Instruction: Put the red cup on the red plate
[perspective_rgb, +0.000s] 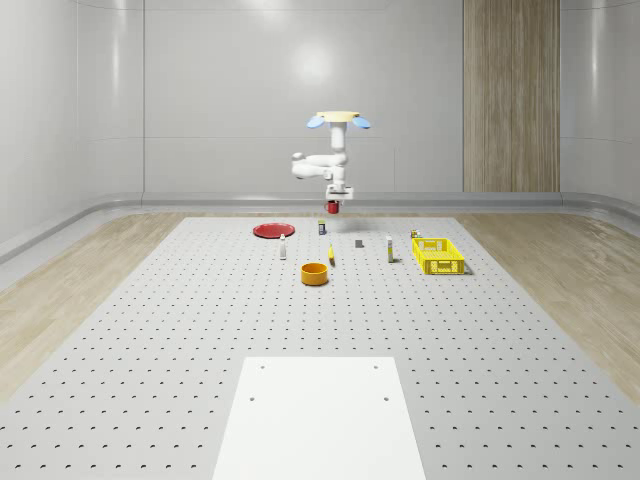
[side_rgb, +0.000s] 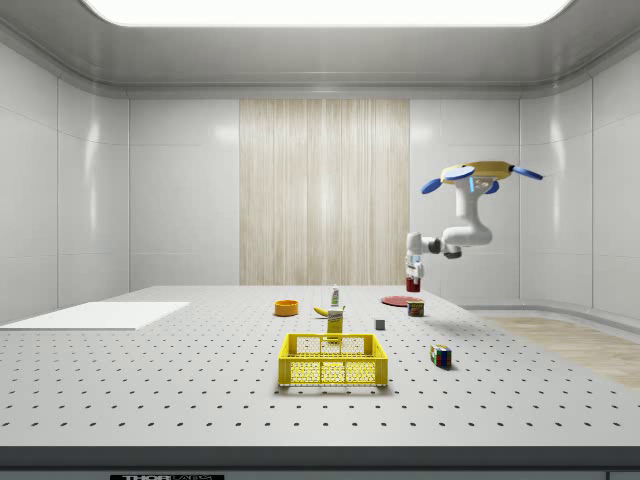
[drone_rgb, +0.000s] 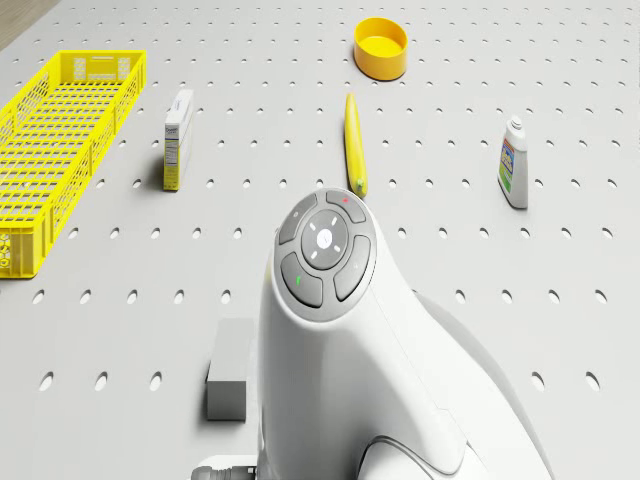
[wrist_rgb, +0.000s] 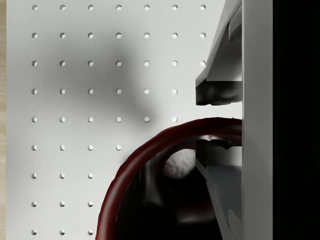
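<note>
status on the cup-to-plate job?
Done: the small red cup is off the table, pinched at its rim in the two-finger gripper. In hand: the drone hovers with it, to the whole-scene view's right of the flat red plate. Left: move over the plate, set down.

Matt grey perforated table (perspective_rgb: 150, 330), glossy white plastic arm (drone_rgb: 340, 340), shiny dark red cup (wrist_rgb: 145, 170), yellow plastic lattice basket (side_rgb: 333, 360), pale wood-grain wall panel (side_rgb: 325, 190) at centre, smooth satin walls (perspective_rgb: 230, 90)
</note>
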